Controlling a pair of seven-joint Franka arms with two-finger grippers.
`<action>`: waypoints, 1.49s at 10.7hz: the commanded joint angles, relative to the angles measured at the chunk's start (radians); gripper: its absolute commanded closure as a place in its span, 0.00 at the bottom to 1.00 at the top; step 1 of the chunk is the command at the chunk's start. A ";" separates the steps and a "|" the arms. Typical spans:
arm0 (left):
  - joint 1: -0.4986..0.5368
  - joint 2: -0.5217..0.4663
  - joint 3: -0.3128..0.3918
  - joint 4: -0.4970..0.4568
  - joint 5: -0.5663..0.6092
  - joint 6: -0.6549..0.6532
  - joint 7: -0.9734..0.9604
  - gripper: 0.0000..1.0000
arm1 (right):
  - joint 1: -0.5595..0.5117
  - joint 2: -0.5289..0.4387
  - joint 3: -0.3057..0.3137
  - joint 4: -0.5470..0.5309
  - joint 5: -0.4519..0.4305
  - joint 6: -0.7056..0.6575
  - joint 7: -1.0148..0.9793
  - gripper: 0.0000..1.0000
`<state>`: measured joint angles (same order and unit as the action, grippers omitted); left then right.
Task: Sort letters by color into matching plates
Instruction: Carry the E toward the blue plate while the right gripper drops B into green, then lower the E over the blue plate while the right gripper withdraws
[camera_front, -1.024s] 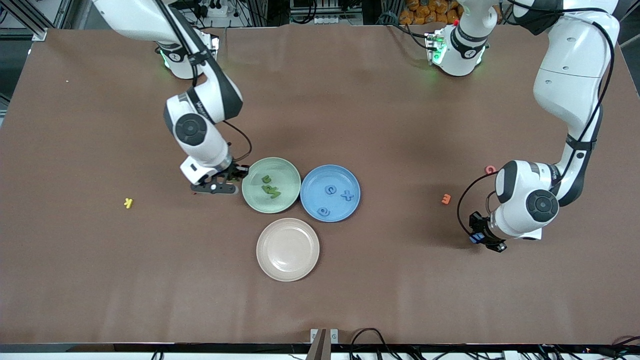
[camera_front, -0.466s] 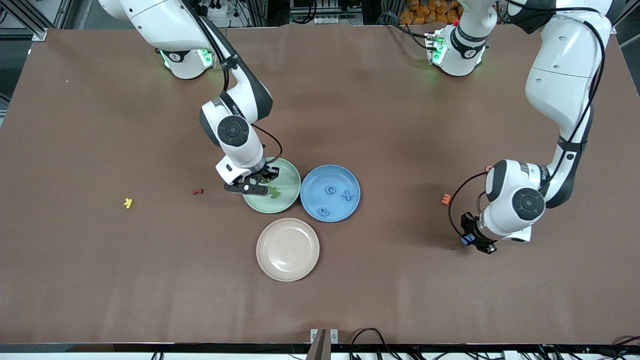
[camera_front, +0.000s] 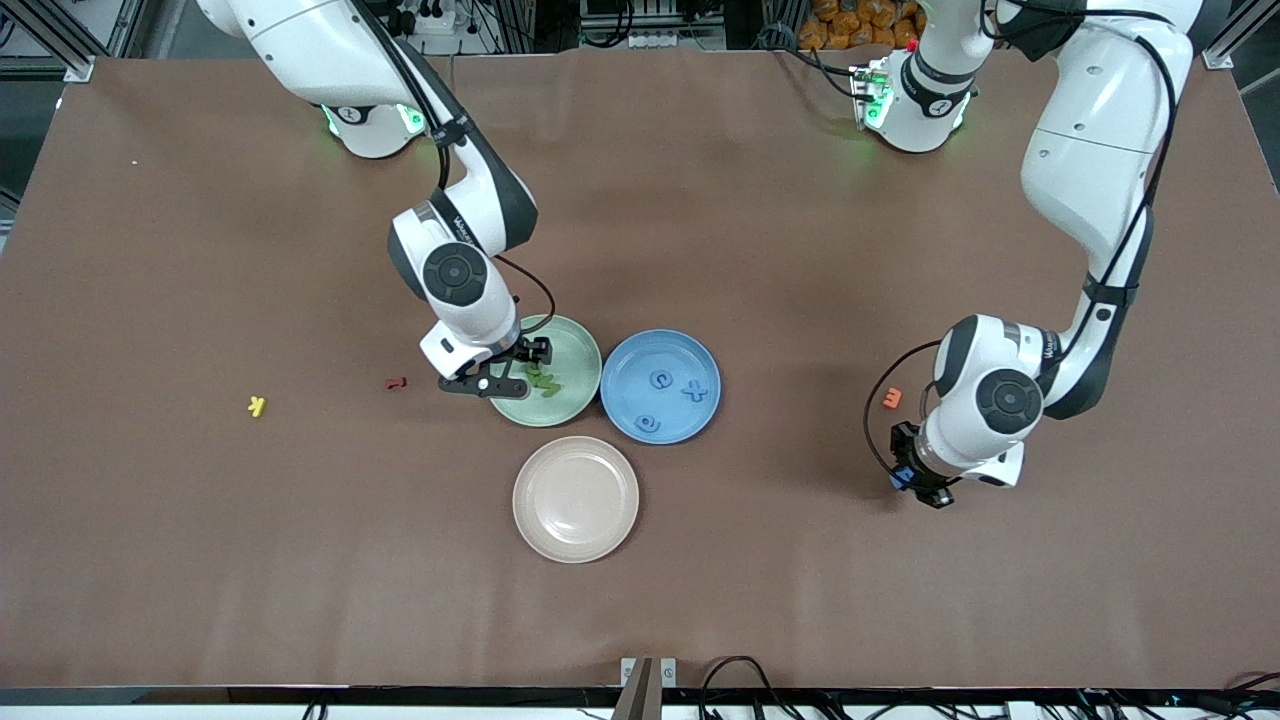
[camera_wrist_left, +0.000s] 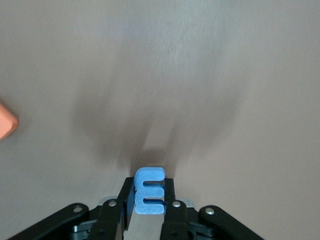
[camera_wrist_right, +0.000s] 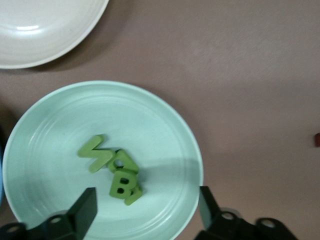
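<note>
I've got the left hand (camera_front: 918, 487) clamped on a blue letter (camera_wrist_left: 149, 189), an E, up in the air over bare surface (camera_front: 800, 580) toward the left arm's end. The right hand (camera_front: 512, 368) hangs over the green plate (camera_front: 575, 345) with its fingers (camera_wrist_right: 84, 207) apart and nothing between them; the green letters (camera_wrist_right: 114, 171) lie in a heap inside that plate.

From the blue plate (camera_front: 622, 368), the carried E sits out at about four o'clock, well apart. That long haul is my worry: the grip covers only the lower part of the letter, so a sharp swing could twist it loose and drop it on the surface. I can make out three blue letters (camera_front: 671, 394) already in the blue plate, so I judge a careless drop could land the E on one of them and bounce it out.

The green heap is stacked letter on letter; if the right hand lifts off low, I judge a fingertip could clip it and flick a piece over the rim.

Around the plates: the beige plate (camera_front: 575, 498) at six o'clock of the pair, touching nothing. The orange letter (camera_front: 893, 398) lies near the left arm's path, so I'd keep the hand high there. A red letter (camera_front: 396, 382) sits at nine o'clock of the green plate, a yellow one (camera_front: 257, 405) farther out the same way. Both hands converging on adjacent plates could crowd each other.
</note>
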<state>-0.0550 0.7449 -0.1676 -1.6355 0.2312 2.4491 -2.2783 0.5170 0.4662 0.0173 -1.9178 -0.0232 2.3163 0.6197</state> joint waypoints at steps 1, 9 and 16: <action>-0.086 -0.024 0.003 -0.003 0.023 -0.013 0.007 1.00 | -0.098 -0.027 -0.007 0.037 -0.004 -0.105 -0.208 0.00; -0.331 -0.033 0.005 0.008 0.020 -0.018 0.000 1.00 | -0.409 -0.034 -0.057 0.154 -0.021 -0.173 -0.710 0.00; -0.483 -0.064 0.005 0.025 0.022 -0.016 0.000 1.00 | -0.528 -0.165 -0.065 0.164 -0.020 -0.319 -0.755 0.00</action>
<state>-0.4910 0.7077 -0.1749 -1.6203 0.2327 2.4480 -2.2720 0.0170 0.3978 -0.0554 -1.7391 -0.0273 2.0842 -0.1390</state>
